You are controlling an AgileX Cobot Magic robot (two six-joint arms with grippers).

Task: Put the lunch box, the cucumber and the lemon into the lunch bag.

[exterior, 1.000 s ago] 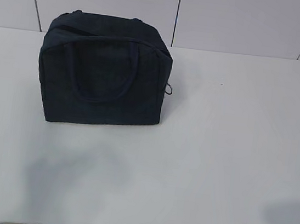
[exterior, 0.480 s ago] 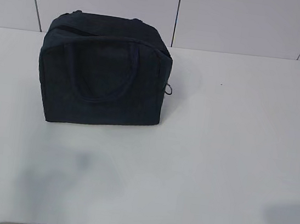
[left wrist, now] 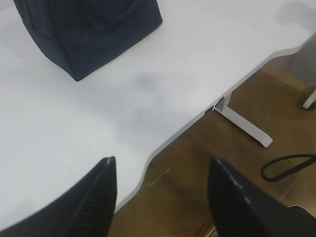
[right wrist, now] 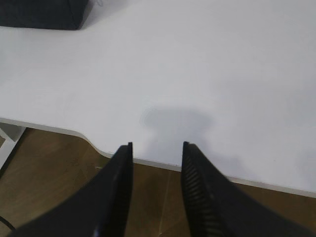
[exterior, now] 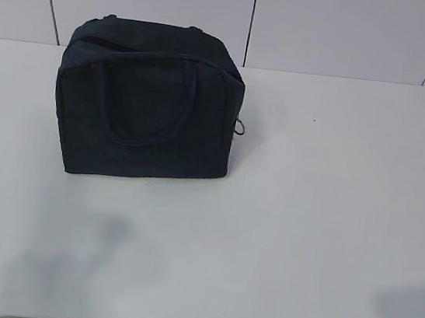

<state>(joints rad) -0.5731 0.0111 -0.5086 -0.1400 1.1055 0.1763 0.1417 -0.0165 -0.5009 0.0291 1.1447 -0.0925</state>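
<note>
A: A white table [exterior: 306, 218] is seen in front of a pale panelled wall [exterior: 339, 31]; a brown floor [left wrist: 237, 158] is visible below the table's edge in both wrist views.

B: Where is the lunch bag [exterior: 147, 107] placed?

A: It is stood upright at the back left of the table, with 1 loop handle [exterior: 146, 99] laid against its front. Its top appears closed, though this cannot be told for certain. The lunch box, the cucumber and the lemon are not shown in any view, so they are judged to be inside the bag already.

B: How are the grippers held?

A: The left gripper [left wrist: 162, 190] is held wide apart and empty above the table's near edge. The right gripper [right wrist: 157, 168] is held narrower, also with nothing between its jaws.

B: Which step is in hand?

A: The task is judged to be at its end. No further grasp seems called for.
</note>
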